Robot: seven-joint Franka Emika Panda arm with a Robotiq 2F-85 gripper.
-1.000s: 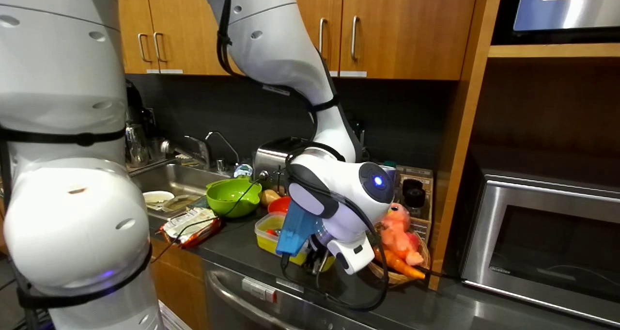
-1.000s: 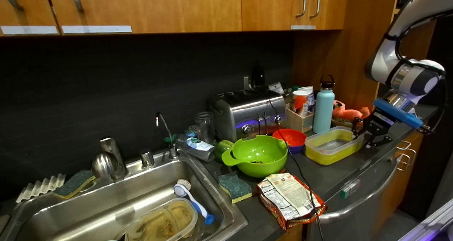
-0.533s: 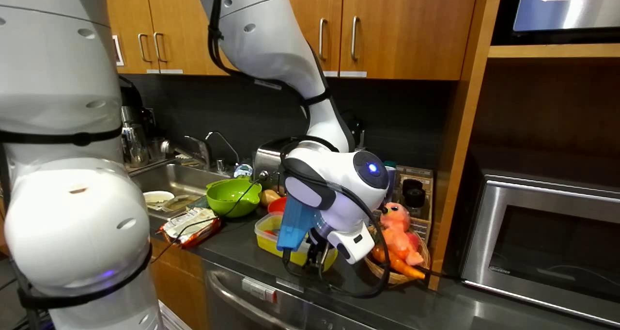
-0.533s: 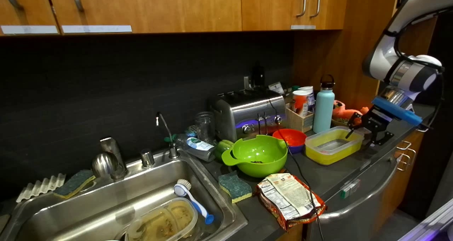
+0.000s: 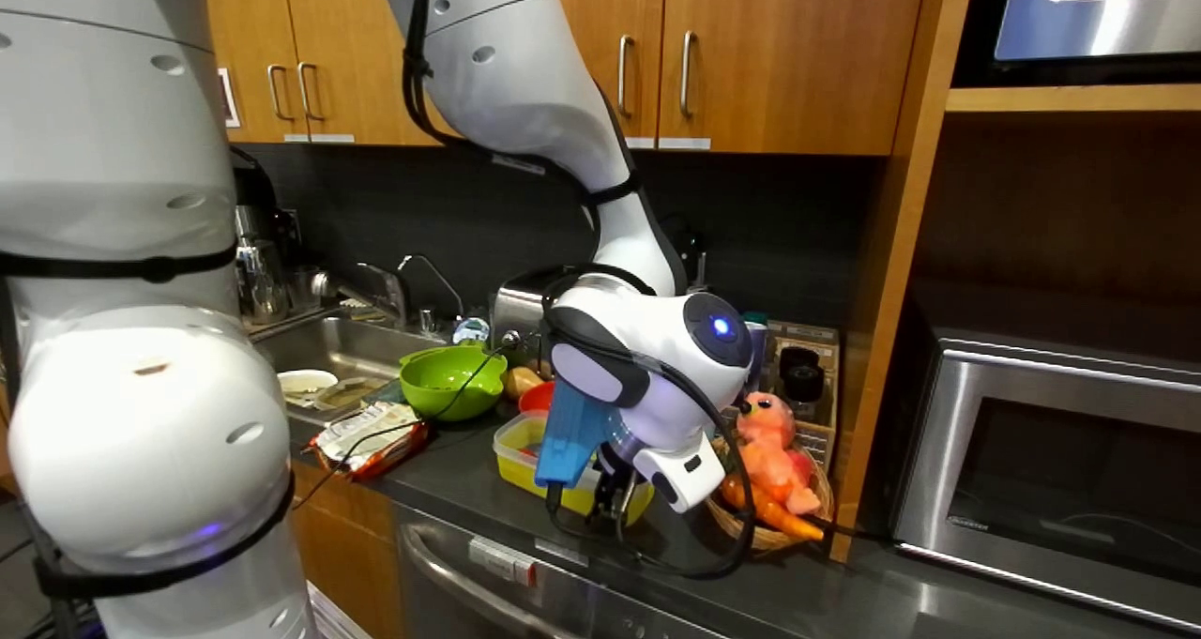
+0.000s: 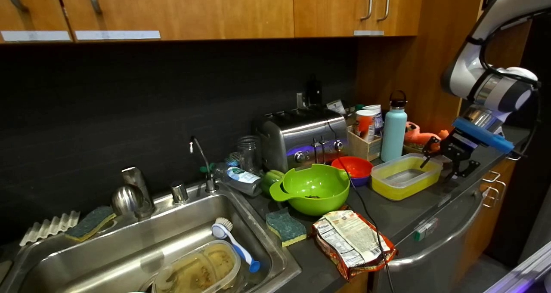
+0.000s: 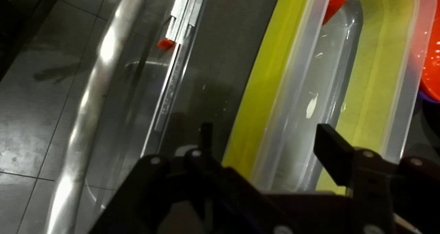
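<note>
My gripper stands open with nothing between its pads, over the near wall of a yellow plastic container with a clear rim. In the wrist view one black finger is on the counter side of that wall and the opposite one is above the container's inside. Whether either touches the container I cannot tell. Inside lie a red object, partly cut off, and a small pale spot. In an exterior view the gripper is at the container's right end; in an exterior view the arm's hand largely hides it.
Beside the container are a red bowl, a green bowl and a blue bottle. A basket with a pink plush toy stands close to the hand. A dishwasher handle runs along the counter front. A thin cable hangs across.
The jaws have spread wider. The gripper has risen slightly, mostly in the earlier half second. The container has not visibly moved.
</note>
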